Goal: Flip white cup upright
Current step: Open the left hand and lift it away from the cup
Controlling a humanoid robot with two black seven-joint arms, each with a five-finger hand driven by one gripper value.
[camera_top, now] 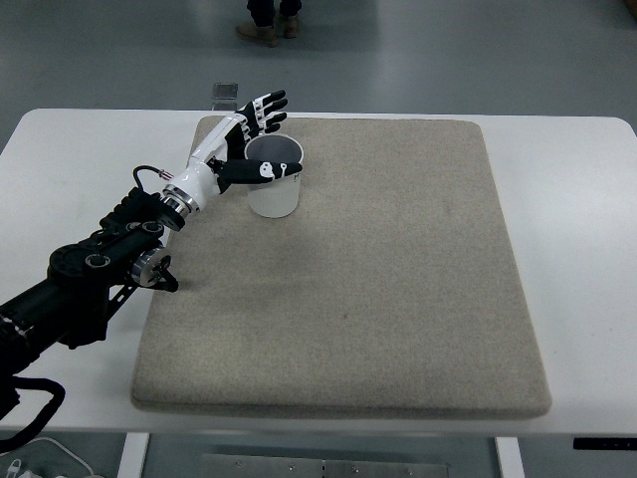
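Observation:
A white cup (273, 187) stands upright on the beige mat (398, 269), near its far left corner, with its dark inside facing up. My left hand (257, 134) hovers at the cup's left rim. Its fingers (269, 108) are spread past the far side of the cup and the thumb (267, 170) lies across the near rim. The hand does not close around the cup. The left arm (90, 269) comes in from the lower left.
The mat lies on a white table (557, 159). A small grey square object (225, 93) sits on the floor just beyond the table's far edge. A person's shoes (267, 28) show at the top of the picture.

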